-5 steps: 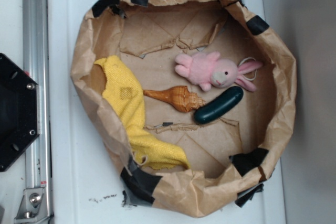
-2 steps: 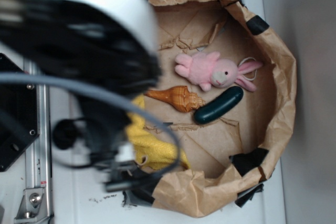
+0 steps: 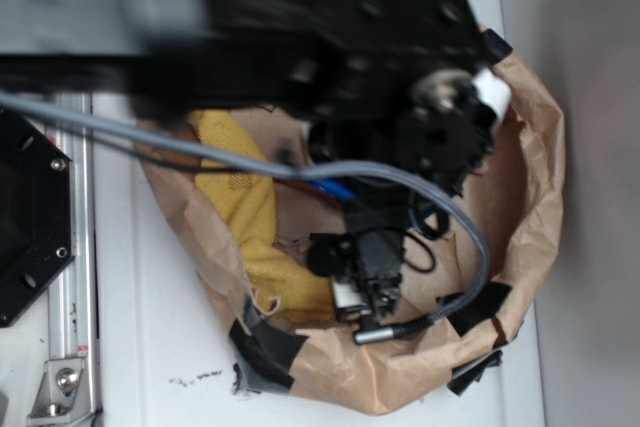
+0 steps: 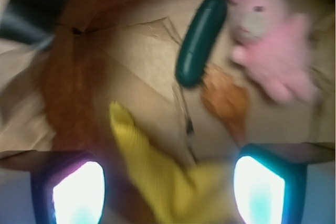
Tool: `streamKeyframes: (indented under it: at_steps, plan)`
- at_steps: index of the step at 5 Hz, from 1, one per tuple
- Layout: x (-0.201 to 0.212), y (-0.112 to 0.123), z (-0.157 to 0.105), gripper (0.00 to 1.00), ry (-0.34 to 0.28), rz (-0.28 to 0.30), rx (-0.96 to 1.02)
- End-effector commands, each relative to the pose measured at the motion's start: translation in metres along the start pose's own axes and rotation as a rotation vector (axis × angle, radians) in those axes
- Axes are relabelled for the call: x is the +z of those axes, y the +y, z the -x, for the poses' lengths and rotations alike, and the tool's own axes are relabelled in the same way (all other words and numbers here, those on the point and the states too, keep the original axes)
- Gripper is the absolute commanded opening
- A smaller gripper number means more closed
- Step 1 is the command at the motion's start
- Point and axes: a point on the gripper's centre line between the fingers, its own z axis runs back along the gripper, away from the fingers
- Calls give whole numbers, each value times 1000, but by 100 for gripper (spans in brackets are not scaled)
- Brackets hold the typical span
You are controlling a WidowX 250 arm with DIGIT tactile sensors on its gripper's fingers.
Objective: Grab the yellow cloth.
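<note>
The yellow cloth [image 3: 243, 203] lies along the left inner wall of the brown paper bag [image 3: 532, 187]. In the wrist view the cloth [image 4: 160, 174] runs up between my two glowing fingers [image 4: 77, 192], blurred by motion. My gripper [image 4: 168, 195] is open, its jaws spread wide on either side of the cloth and gripping nothing. I cannot tell how high it is above the cloth. In the exterior view my black arm [image 3: 330, 37] reaches over the bag and hides the fingers.
A dark green pickle-shaped toy [image 4: 201, 40], a pink plush bunny [image 4: 275, 45] and an orange shell [image 4: 227, 102] lie beyond the cloth on the bag floor. A grey cable [image 3: 300, 169] loops over the bag. A black mount [image 3: 25, 217] and a metal rail [image 3: 72, 287] stand on the left.
The arm has swung in from the left and now stretches over the bag, covering the bunny, shell and green toy in the exterior view. The cloth has not moved.
</note>
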Motion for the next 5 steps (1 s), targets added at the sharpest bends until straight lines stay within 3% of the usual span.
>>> streamKeyframes:
  at_steps: [1,2,3,4,5]
  plan:
    - [-33,-19,37,100,14,73,-111]
    - [-47,-24,49,100,29,119,-140]
    - [-77,-26,50,100,46,97,-177]
    - [-93,-27,55,0,30,84,-207]
    - [-71,-27,56,0,-46,116,-229]
